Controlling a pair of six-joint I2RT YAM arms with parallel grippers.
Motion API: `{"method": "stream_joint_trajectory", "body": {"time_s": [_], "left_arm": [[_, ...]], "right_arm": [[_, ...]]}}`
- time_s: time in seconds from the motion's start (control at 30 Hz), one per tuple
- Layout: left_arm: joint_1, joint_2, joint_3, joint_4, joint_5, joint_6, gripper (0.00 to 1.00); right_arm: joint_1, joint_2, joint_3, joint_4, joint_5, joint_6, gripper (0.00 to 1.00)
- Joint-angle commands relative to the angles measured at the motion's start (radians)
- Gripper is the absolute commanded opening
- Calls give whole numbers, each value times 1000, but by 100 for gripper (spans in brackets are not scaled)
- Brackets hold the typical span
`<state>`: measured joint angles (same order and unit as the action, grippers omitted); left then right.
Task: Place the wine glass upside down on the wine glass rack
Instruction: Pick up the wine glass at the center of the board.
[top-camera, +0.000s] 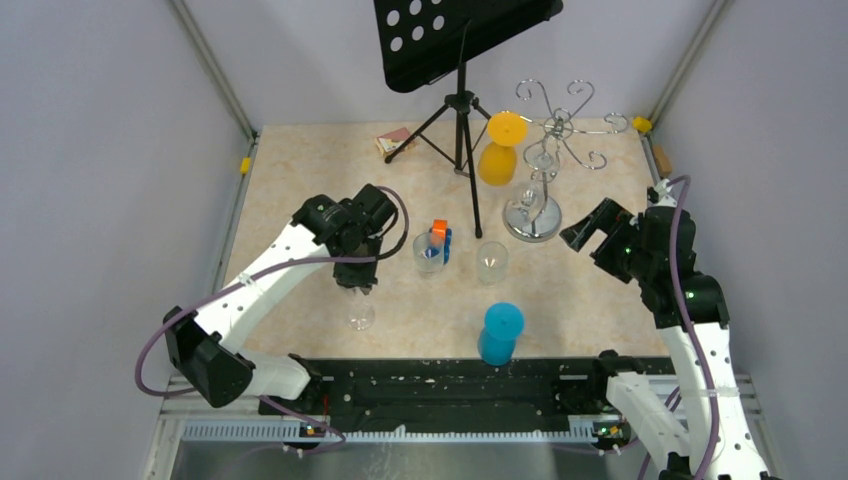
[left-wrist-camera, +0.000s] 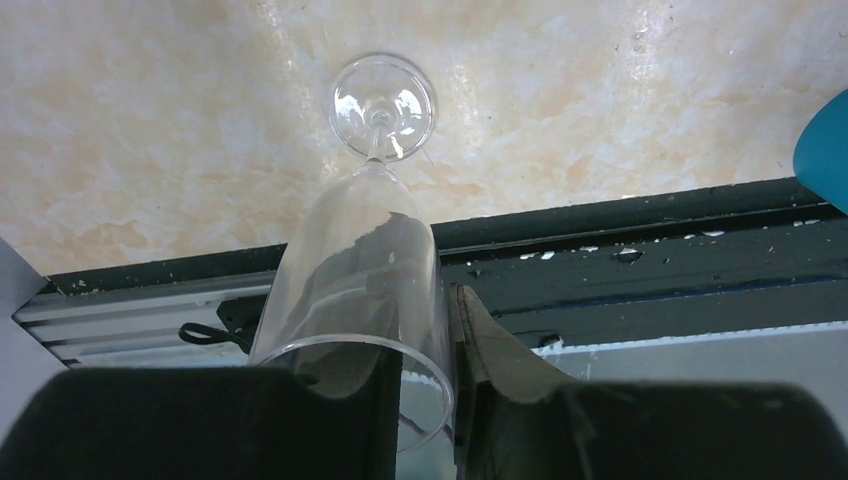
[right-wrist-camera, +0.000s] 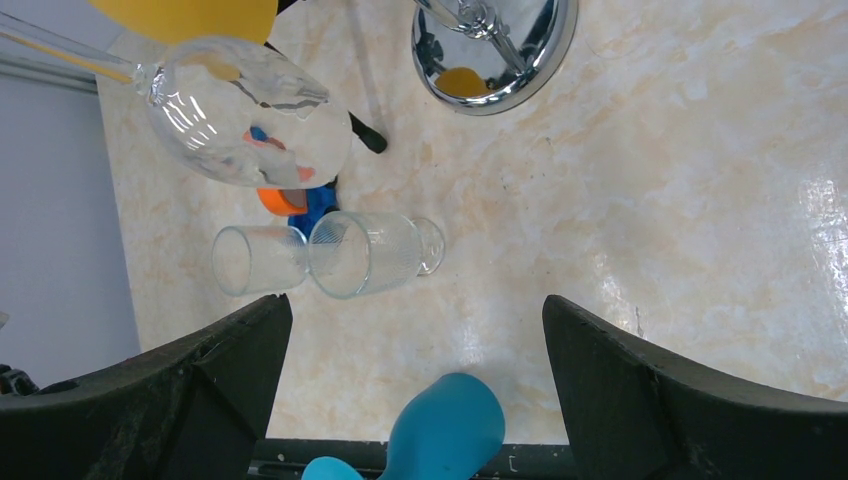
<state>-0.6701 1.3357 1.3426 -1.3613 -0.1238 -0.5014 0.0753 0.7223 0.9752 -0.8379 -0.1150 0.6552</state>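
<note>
A clear wine glass (left-wrist-camera: 350, 270) stands on its round foot (left-wrist-camera: 383, 105) on the marble tabletop, near the front left (top-camera: 359, 305). My left gripper (left-wrist-camera: 428, 335) is shut on its rim from above, one finger inside the bowl and the other outside the wall. The chrome wine glass rack (top-camera: 548, 140) stands at the back right on its domed base (right-wrist-camera: 500, 60). A clear glass (right-wrist-camera: 245, 115) hangs from it. My right gripper (top-camera: 592, 232) hovers open just right of the rack base, nothing between its fingers (right-wrist-camera: 415, 390).
A yellow glass (top-camera: 500, 150) is beside the rack. A black tripod music stand (top-camera: 460, 100) stands at the back. Two clear tumblers (top-camera: 428, 254) (top-camera: 491, 262) and a blue-orange item (top-camera: 440, 237) sit mid-table. A blue glass (top-camera: 500, 333) stands at the front edge.
</note>
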Motion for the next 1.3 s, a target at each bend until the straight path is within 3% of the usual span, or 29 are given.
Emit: {"method": "stream_joint_trajectory", "body": {"time_s": [0.0, 0.73, 0.97, 1.27], "left_arm": [[1, 20, 82, -19, 14, 29, 0], [0, 12, 511, 67, 118, 210, 0], [1, -62, 493, 257, 248, 208, 0], [0, -121, 444, 534, 436, 118, 0]], "right_arm": [[-5, 3, 39, 33, 13, -8, 99], [-5, 41, 177, 47, 17, -61, 98], [-6, 58, 230, 84, -30, -77, 98], [-6, 95, 283, 162, -203, -72, 95]]}}
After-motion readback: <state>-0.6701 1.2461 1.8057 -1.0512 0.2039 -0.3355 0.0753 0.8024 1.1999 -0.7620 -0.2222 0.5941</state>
